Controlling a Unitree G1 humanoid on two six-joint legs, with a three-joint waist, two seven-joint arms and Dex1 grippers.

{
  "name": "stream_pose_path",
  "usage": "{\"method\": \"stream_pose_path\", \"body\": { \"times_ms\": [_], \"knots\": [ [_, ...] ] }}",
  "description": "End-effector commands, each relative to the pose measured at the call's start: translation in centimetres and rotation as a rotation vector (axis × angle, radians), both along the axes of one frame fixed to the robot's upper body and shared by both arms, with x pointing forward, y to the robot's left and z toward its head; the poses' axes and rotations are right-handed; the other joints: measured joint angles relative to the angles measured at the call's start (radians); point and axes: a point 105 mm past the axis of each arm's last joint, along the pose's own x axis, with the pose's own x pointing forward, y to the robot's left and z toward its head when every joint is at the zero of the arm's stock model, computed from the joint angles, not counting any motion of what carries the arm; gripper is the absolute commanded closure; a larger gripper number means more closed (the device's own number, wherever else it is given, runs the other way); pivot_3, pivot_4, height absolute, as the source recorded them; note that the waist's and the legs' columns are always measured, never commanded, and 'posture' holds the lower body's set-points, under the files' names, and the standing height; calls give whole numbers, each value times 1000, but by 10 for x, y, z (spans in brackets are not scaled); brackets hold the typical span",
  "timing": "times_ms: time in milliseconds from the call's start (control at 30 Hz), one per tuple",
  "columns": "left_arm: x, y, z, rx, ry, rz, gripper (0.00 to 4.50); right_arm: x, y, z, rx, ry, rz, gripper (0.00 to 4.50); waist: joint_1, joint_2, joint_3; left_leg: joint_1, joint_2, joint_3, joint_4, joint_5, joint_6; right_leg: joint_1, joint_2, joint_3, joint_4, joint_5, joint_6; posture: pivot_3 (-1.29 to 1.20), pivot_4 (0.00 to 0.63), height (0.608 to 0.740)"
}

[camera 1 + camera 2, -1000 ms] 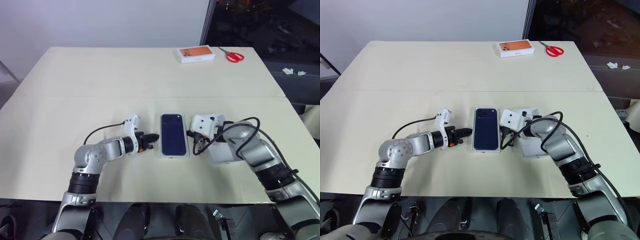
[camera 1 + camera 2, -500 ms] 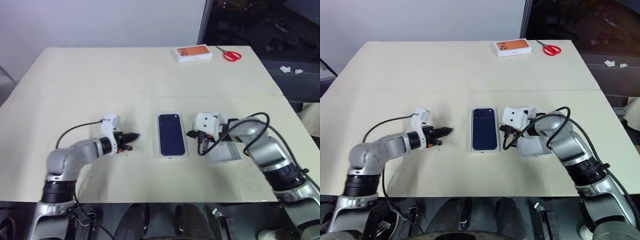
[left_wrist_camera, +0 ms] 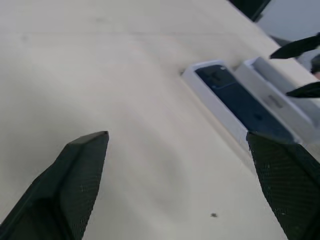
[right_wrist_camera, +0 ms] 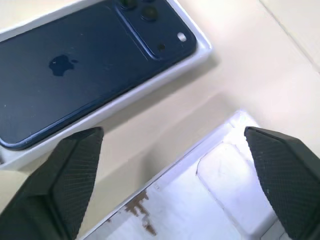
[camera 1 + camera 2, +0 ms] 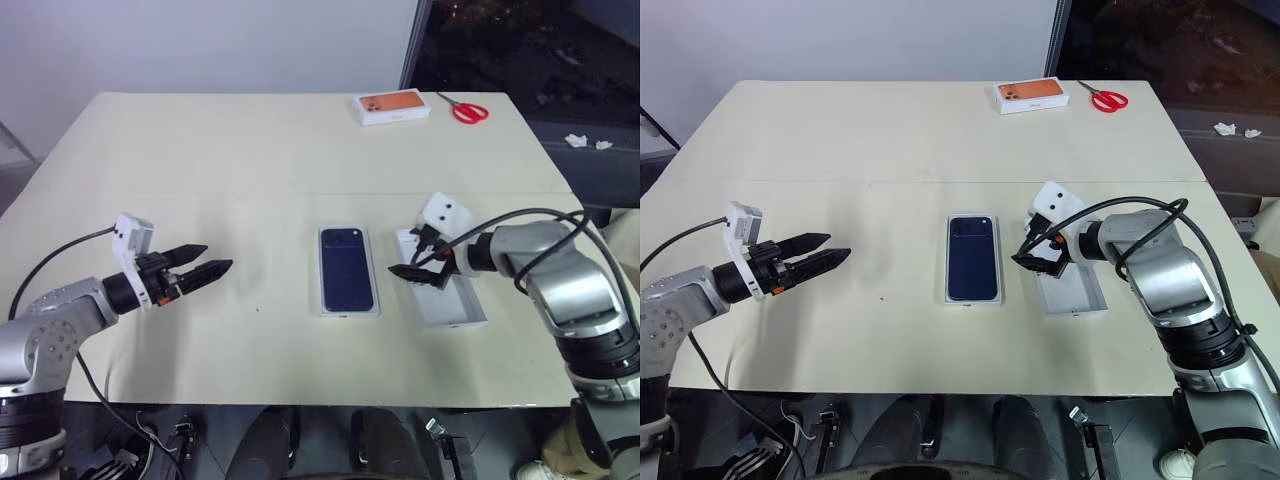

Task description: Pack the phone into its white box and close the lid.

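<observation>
Table cream, seamed; dark window behind.

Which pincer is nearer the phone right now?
Right. The right pincer hovers just beside the phone, over the far end of the lid; the left pincer is well off on the phone's other side.

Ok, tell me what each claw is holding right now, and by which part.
Nothing is held. The left claw is open above bare table; the right claw is open above the shallow white cardboard tray, beside the dark navy-blue phone.
</observation>
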Motion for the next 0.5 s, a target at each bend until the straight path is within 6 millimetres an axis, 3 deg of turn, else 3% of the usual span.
{"method": "stream_pose_path", "body": {
  "times_ms": [33,267,500],
  "knots": [
    [-4,-5,18,36,-155,-48,125,-10,3,15,43,15,-74,43,0,0,0,0,0,0,0,0,0,0,0,0,0,0,0,0,150,740],
    [-3,-8,15,150,-317,-57,125,-21,1,2,49,114,-192,43,0,0,0,0,0,0,-1,0,0,-1,0,0,0,0,0,0,150,740],
    [-9,-22,7,169,-346,-100,125,-27,9,-13,118,154,-224,43,-2,1,0,-1,0,1,-1,0,1,-1,0,0,0,0,0,0,150,740]
  ]
}}
